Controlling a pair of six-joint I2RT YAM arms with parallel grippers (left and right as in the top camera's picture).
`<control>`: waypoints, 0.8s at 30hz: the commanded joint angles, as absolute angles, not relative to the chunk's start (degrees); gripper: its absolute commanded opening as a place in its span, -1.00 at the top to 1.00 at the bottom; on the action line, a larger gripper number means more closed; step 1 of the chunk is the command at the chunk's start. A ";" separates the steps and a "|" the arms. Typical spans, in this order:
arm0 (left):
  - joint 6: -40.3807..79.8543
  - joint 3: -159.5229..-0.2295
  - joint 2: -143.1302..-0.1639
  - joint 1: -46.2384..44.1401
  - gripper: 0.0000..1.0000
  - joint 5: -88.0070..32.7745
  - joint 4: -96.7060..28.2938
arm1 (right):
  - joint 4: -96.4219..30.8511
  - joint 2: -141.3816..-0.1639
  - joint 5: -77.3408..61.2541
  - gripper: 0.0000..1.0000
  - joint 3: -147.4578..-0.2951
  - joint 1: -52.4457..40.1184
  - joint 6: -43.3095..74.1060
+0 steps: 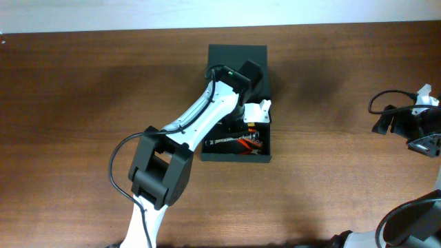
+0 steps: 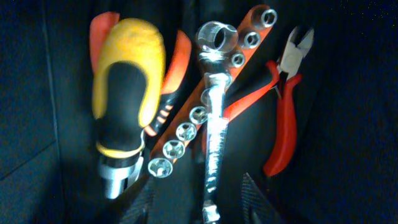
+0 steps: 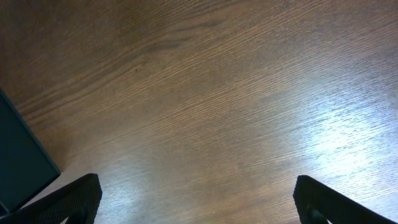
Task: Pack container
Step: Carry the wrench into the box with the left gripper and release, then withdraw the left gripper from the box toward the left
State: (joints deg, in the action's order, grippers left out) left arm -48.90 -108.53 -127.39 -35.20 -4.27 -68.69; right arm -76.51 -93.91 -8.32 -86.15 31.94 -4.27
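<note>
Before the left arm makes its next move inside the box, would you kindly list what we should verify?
1. The left gripper open: ok, its fingers stand either side of the wrench.
2. The wrench free of the fingers: cannot tell.
3. Tools inside the container: ok; screwdriver, socket rail and cutters lie in it.
4. The lid folded back: ok.
5. The right gripper out of the way: ok, open over bare table beside the container.

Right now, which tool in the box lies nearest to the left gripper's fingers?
The chrome ratchet wrench: its handle end reaches between the fingers of the left gripper; the yellow screwdriver, socket rail and red cutters lie to the sides.
</note>
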 commanded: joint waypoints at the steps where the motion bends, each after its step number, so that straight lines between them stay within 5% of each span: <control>1: -49.54 -108.66 -127.39 -34.76 -0.06 -5.13 -68.77 | -76.69 -93.21 -8.84 -0.97 -86.15 31.79 -3.99; 11: -46.09 -110.78 -123.46 -34.70 -0.42 1.02 -70.98 | -75.59 -93.21 -8.84 -0.97 -86.17 31.79 -4.01; 15: -41.25 -113.27 -117.36 -33.04 -1.00 6.63 -71.53 | -72.58 -93.21 -8.84 -0.97 -88.79 31.79 -4.23; 24: -30.68 -114.17 -101.91 -18.96 -0.99 6.59 -71.18 | -81.52 -93.19 -19.00 -0.97 -109.71 30.81 -8.36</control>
